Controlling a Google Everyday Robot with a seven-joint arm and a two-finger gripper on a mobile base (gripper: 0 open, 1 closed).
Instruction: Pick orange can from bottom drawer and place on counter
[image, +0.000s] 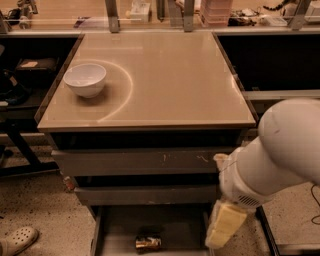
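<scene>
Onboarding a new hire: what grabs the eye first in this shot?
The big white arm fills the lower right, its gripper hanging at the right edge of the open bottom drawer. A small orange can lies on its side in that drawer. On the beige counter, a white bowl sits near the left edge.

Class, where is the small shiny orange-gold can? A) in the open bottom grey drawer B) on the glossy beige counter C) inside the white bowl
A: the small shiny orange-gold can lies in the open bottom grey metal drawer; the pale end effector hangs to its right in the picture, apart from it.
</scene>
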